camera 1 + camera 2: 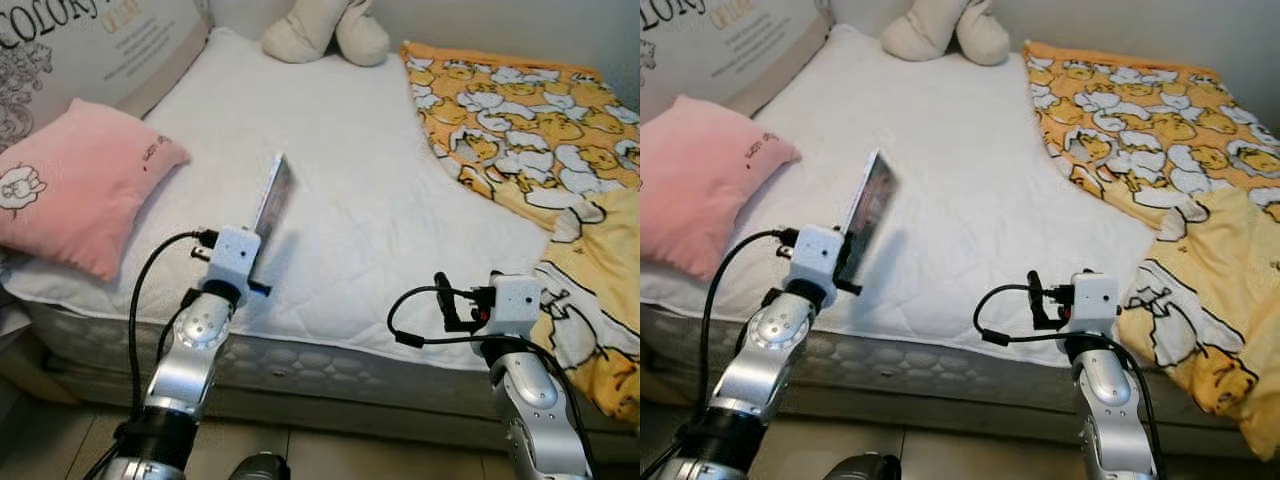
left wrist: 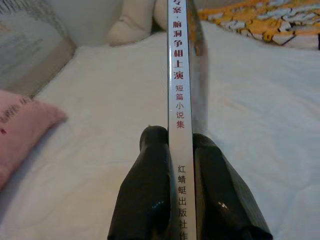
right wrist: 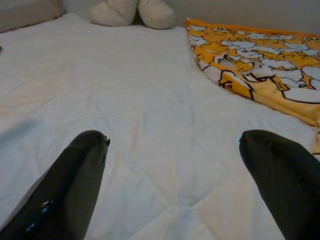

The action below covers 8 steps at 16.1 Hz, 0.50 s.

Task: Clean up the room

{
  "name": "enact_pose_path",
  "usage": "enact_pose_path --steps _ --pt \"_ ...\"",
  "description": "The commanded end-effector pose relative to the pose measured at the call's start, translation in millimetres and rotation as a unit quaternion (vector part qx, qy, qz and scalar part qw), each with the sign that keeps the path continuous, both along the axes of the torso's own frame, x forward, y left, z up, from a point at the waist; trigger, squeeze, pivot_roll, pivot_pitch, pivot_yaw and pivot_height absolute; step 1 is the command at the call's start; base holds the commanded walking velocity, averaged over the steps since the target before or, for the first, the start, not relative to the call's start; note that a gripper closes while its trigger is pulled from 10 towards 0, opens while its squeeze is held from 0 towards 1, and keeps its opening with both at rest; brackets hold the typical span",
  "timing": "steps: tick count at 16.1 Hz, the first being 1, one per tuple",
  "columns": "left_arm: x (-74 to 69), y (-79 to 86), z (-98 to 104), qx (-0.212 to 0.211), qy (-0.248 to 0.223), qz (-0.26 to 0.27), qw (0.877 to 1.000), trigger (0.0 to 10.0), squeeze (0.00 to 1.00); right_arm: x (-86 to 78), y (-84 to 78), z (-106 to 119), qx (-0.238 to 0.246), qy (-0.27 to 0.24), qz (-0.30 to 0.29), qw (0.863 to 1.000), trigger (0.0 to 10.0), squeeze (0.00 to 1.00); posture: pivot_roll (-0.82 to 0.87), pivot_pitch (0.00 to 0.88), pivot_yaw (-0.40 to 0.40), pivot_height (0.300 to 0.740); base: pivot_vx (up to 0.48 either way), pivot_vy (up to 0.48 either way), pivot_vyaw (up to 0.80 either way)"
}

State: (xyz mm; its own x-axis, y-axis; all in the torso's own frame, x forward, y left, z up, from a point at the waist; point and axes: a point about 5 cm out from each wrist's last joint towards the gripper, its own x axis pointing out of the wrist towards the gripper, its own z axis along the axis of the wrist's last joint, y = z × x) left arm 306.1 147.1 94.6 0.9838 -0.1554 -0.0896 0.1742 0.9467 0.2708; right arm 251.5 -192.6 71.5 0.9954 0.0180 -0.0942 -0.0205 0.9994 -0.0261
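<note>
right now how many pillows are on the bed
2: a pink pillow at the bed's left edge, and a printed pillow behind it at the head; others may lie out of frame.

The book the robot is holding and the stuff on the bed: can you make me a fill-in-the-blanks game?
1. The left gripper is shut on a thin ____.
2. The square pillow lying on the bed is ____.
3. The blanket with cartoon ducks is mostly ____.
4. The right gripper has its fingers ____.

Missing words: book; pink; orange; open
</note>
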Motion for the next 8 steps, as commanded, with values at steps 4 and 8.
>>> enact_pose_path --steps 4,8 --pt "9.6 -3.9 15 -0.03 -0.004 0.013 0.999 10.0 0.0 7.4 -1.4 5 0.011 -0.015 0.0 1.0 10.0 0.18 0.13 0.0 -0.036 0.74 0.0 0.0 0.42" --pt "15.8 -8.3 24 -0.05 -0.003 0.013 0.999 10.0 0.0 7.9 3.1 3 0.021 -0.012 0.006 1.0 10.0 0.13 0.13 0.0 -0.034 0.74 0.0 0.439 0.1"
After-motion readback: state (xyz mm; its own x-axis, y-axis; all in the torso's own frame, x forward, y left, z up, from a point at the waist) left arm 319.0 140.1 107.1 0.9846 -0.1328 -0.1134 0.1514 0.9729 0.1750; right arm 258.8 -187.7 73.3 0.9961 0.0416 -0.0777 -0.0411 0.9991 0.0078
